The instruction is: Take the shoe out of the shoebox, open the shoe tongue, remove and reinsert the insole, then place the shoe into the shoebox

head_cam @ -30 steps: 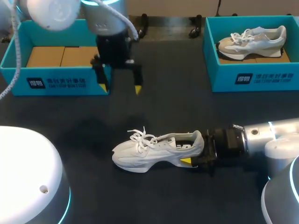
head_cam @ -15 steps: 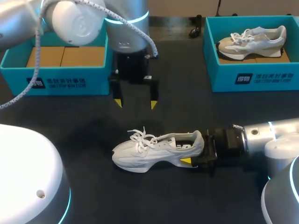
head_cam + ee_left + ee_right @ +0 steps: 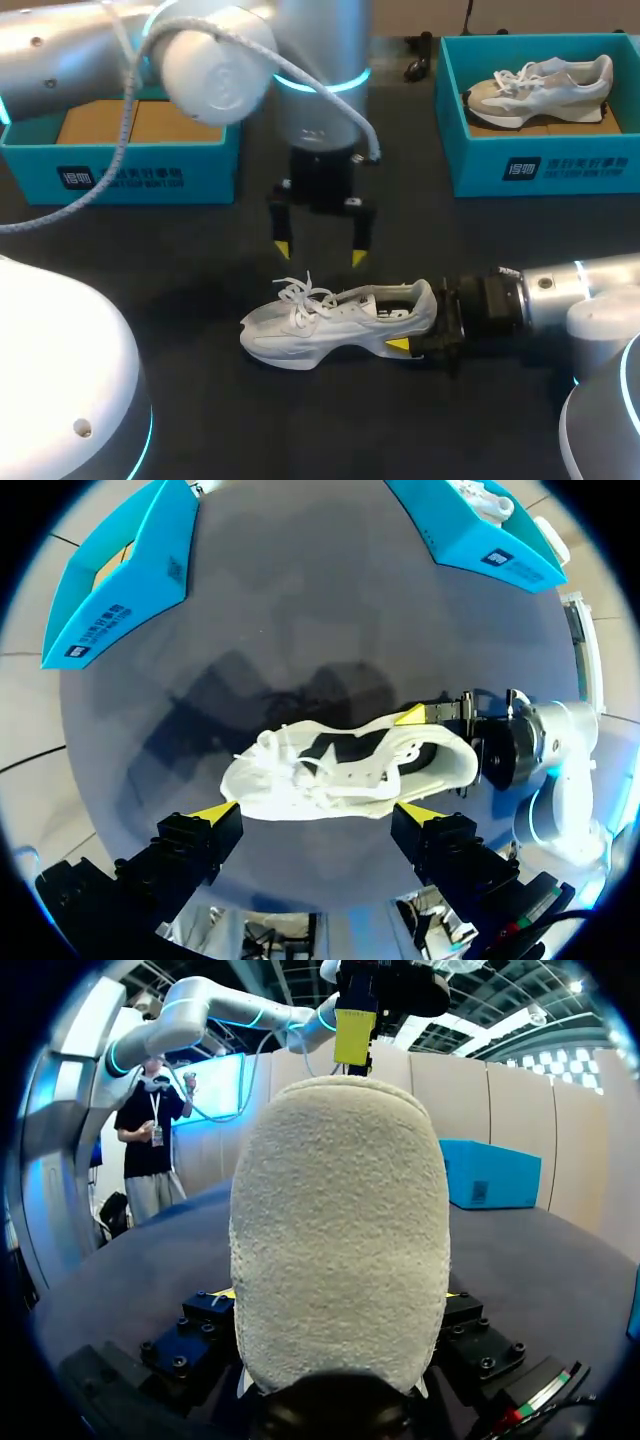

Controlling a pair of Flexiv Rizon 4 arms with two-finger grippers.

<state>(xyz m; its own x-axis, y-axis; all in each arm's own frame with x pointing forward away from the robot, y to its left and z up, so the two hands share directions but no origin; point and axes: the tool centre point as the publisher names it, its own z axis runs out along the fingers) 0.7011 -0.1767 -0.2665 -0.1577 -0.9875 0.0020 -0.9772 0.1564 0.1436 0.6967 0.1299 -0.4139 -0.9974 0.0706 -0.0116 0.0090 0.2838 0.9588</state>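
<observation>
table [image 3: 300,420]: dark top, carrying everything here
left shoebox [image 3: 130,170]: teal, sitting far left, showing only cardboard inside
right shoebox [image 3: 540,165]: same teal, sitting far right, holding a second shoe [image 3: 540,88]
shoe [image 3: 335,320]: the white one is lying on its sole out on the table near the middle, well apart from both boxes, with the toe pointing to my left and the laces flopping loose
left pincer [image 3: 320,254]: hanging over the shoe, fingers spread wide, gripping nothing
right pincer [image 3: 410,320]: coming in level from the right, clamping the shoe's heel between its fingers
</observation>
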